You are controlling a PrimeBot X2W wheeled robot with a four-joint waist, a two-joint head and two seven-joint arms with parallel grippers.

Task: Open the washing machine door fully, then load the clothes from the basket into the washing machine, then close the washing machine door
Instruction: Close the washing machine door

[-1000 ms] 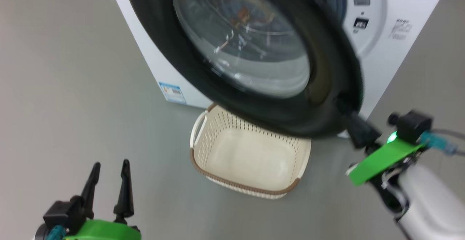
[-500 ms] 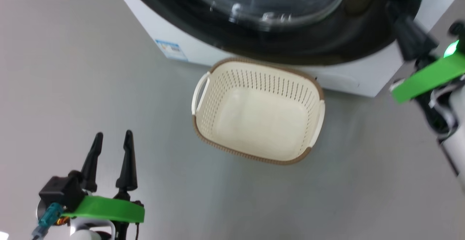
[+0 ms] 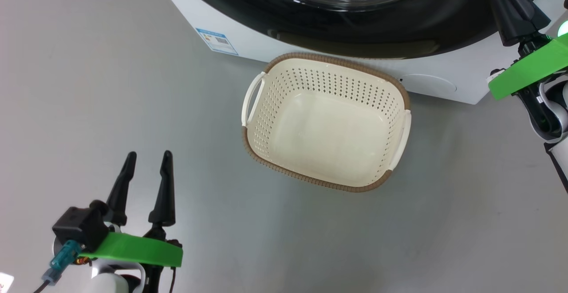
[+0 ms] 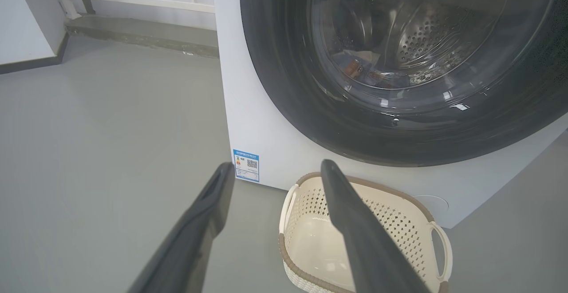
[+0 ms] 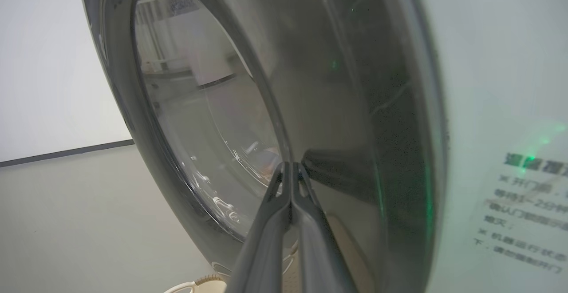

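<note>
Door (image 3: 355,26) looks shut against washing machine (image 3: 443,80); I can't tell if latched. Right fingers (image 5: 290,182) pinched together, holding nothing, tips on glossy black rim. Risk: tips skid off rim, or I ease off early and unlatched door springs open. Left fingers (image 3: 165,182) spread wide, empty, above floor (image 3: 111,84). Basket (image 3: 266,124) on floor just in front of machine, empty. Clothes (image 4: 361,69) in drum behind glass.

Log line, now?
round black-rimmed glass door: against white washer | cream perforated basket: empty | left gripper: open | right gripper: shut, at door rim
</note>
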